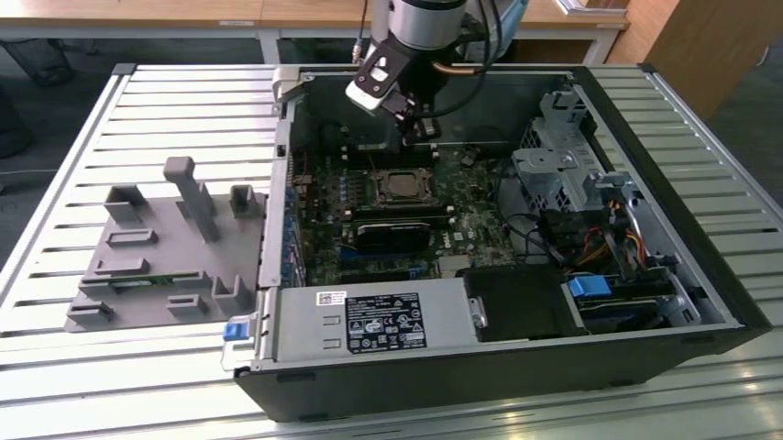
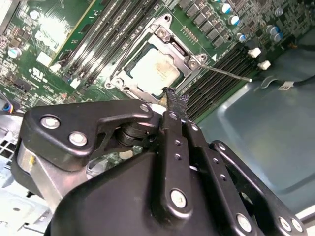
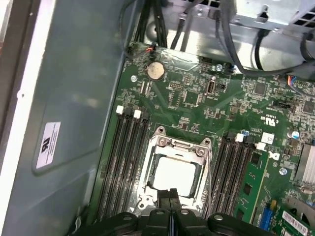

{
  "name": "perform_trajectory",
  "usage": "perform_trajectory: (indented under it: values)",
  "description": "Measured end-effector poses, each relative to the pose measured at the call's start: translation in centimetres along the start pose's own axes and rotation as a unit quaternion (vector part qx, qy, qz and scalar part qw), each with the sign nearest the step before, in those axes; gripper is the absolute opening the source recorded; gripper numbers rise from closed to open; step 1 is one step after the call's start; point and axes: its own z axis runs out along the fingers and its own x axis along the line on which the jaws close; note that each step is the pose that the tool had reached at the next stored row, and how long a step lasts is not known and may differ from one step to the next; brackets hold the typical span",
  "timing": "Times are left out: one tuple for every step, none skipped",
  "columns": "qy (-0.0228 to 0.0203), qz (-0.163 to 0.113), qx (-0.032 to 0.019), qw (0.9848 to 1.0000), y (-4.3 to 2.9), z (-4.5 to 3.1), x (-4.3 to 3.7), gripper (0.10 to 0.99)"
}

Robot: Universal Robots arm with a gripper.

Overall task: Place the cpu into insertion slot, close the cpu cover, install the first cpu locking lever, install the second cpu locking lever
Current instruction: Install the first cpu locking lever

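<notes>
The cpu (image 3: 174, 174) (image 2: 155, 71) lies with its pale metal face up in the insertion slot (image 1: 401, 183) on the green board. The cpu cover (image 3: 170, 147) (image 2: 174, 46) lies flat around it as a silvery frame. A thin metal locking lever (image 2: 229, 73) sticks out from one socket corner over the memory slots. My gripper (image 1: 424, 134) (image 3: 172, 196) (image 2: 174, 101) hangs just above the socket's edge, on its far side in the exterior view. Its black fingers are shut together with nothing between them.
Black memory slots (image 3: 125, 157) flank the socket. A long black card (image 1: 398, 229) lies in front of it. The power supply (image 1: 367, 321), drive cage (image 1: 551, 174) and cables (image 1: 612, 247) fill the case's front and the exterior view's right. A grey fixture (image 1: 159, 257) stands outside the case.
</notes>
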Motion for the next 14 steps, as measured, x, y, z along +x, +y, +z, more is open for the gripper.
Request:
perform_trajectory:
  values:
    - [0.0,-0.006,0.0005,1.0,0.0,0.01,0.0,0.118]
    - [-0.0001,-0.015,0.0011,0.9999,0.0,0.01,0.0,0.118]
    - [-0.0001,-0.023,0.0017,0.9997,0.0,0.01,0.0,0.118]
    - [-0.0001,-0.031,0.0023,0.9995,0.0,0.02,0.0,0.118]
    - [-0.0002,-0.039,0.0029,0.9992,0.0,0.02,0.0,0.118]
    - [-0.0002,-0.047,0.0035,0.9989,0.0,0.03,0.0,0.118]
    - [-0.0002,-0.054,0.0041,0.9985,0.0,0.03,0.0,0.118]
    - [-0.0003,-0.062,0.0046,0.9981,0.0,0.03,0.0,0.118]
    - [-0.0003,-0.069,0.0052,0.9976,0.0,0.03,0.0,0.118]
    - [-0.0003,-0.076,0.0057,0.9971,0.0,0.03,0.0,0.118]
    - [-0.0004,-0.083,0.0062,0.9965,0.0,0.03,0.0,0.118]
    - [-0.0004,-0.089,0.0067,0.996,0.0,0.03,0.0,0.118]
    - [-0.0004,-0.097,0.0072,0.9953,0.0,0.04,0.0,0.118]
    - [-0.0004,-0.105,0.0078,0.9944,0.0,0.04,0.0,0.118]
